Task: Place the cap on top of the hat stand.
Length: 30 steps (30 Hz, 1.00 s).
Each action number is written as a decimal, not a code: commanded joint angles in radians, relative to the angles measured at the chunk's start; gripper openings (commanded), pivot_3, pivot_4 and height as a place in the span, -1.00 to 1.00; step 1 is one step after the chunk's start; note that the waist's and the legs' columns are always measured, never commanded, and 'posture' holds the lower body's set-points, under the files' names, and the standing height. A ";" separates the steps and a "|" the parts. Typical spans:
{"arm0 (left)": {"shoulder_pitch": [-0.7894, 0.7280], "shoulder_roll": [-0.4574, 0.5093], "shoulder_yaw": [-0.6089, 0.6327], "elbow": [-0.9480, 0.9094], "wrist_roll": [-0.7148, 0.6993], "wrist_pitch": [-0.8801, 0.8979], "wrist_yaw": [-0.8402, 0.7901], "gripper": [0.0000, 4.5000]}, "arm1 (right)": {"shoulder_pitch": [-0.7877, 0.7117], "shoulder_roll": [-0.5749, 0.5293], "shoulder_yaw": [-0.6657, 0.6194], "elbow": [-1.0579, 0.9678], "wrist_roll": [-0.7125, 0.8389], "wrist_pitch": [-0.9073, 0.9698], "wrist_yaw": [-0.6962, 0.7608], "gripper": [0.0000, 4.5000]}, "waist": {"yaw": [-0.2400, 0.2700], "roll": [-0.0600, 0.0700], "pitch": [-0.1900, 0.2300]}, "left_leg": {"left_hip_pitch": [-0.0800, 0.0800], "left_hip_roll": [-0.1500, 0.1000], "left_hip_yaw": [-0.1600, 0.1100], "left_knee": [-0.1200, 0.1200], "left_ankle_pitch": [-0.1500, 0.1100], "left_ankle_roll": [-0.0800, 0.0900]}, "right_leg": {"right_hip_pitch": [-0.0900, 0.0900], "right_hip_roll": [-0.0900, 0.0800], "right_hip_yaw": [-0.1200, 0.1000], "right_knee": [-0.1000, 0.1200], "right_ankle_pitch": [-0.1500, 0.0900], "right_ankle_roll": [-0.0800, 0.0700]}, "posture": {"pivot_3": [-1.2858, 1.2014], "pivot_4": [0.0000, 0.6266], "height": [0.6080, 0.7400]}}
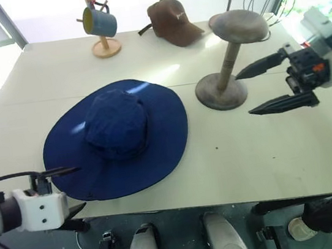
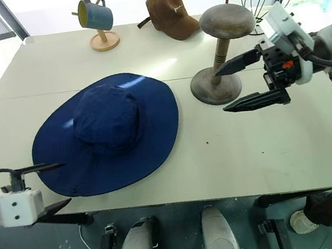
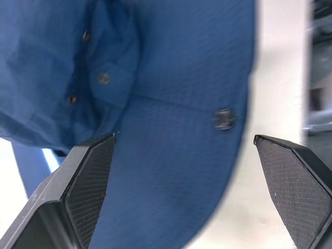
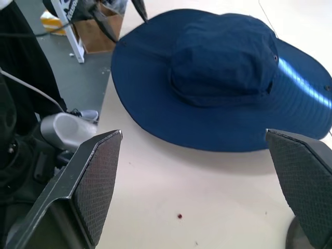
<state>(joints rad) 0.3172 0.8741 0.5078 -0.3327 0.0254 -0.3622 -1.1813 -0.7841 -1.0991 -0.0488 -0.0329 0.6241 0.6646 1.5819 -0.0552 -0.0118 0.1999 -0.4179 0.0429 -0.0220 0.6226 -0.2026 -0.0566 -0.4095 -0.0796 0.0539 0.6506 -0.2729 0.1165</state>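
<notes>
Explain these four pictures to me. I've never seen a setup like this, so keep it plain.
A two-armed robot stands at a white table. Two pictures come from cameras on its head, looking down; the other two come from a camera on each wrist, looking along that arm's black fingers. On the table lie a wide navy cap, a grey hat stand, a brown baseball cap and a mug tree with a blue mug. The left gripper is open at the cap's near brim; the right gripper is open beside the stand. Nothing is held.
</notes>
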 commanded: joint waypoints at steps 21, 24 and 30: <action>-0.359 -0.045 -0.398 0.352 0.266 -0.207 0.477 0.38 | 0.051 -0.059 -0.134 -0.142 0.120 0.113 -0.103 1.00 | 0.013 0.000 -0.001 | 0.000 0.001 0.001 0.000 0.000 0.000 | -0.001 0.001 0.000 0.000 0.003 0.002 | 0.03 -0.52 0.97; -0.372 -0.050 -0.405 0.355 0.231 -0.167 0.479 -0.27 | 0.079 -0.062 -0.155 -0.160 0.134 0.129 -0.123 1.00 | 0.014 0.000 -0.001 | 0.000 0.001 0.001 0.000 0.000 0.000 | 0.000 0.001 0.000 0.000 0.003 0.001 | 0.03 -0.52 0.97; -0.437 -0.078 -0.376 0.293 0.013 0.180 0.399 -0.98 | 0.140 -0.087 -0.210 -0.171 0.158 0.171 -0.168 1.00 | 0.020 0.000 0.000 | -0.001 0.001 0.001 0.001 0.000 0.000 | 0.000 0.001 0.000 0.000 0.003 0.001 | 0.03 -0.52 0.97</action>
<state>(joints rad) -0.0959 0.7995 0.0948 0.0082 0.1309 -0.2968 -0.7571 -0.6409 -1.1595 -0.1980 -0.1922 0.7608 0.8325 1.4244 -0.0356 -0.0116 0.1994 -0.4185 0.0438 -0.0214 0.6237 -0.2026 -0.0566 -0.4095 -0.0789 0.0536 0.6507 -0.2702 0.1179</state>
